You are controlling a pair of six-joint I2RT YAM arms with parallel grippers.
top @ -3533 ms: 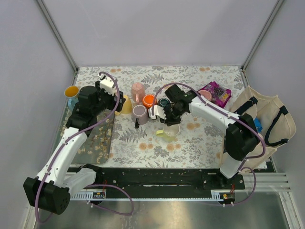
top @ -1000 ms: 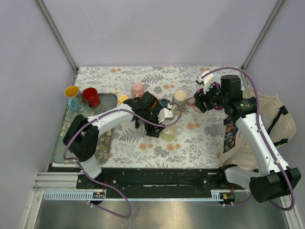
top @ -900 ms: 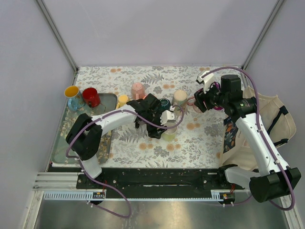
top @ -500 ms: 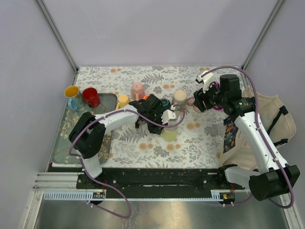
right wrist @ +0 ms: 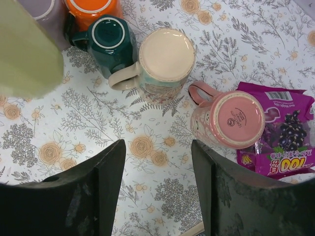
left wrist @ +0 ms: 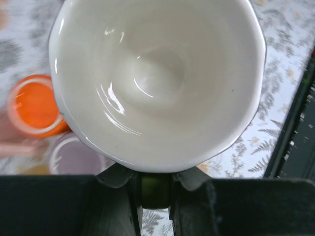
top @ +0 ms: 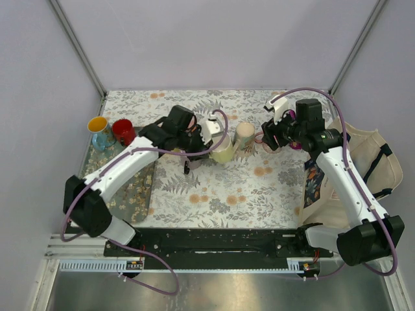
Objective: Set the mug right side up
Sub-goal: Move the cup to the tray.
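Mug (left wrist: pixel 157 78) — gripped by left fingers (left wrist: pixel 123 191)

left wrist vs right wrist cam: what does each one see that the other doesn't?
Left wrist only: the white inside of the yellow-green mug, and the left gripper shut on its handle. Right wrist only: the teal mug, cream mug, pink mug, purple snack packet, and the open right gripper. Both: the yellow-green mug (right wrist sees just its outer wall), the orange mug, the lilac mug and the floral tablecloth.
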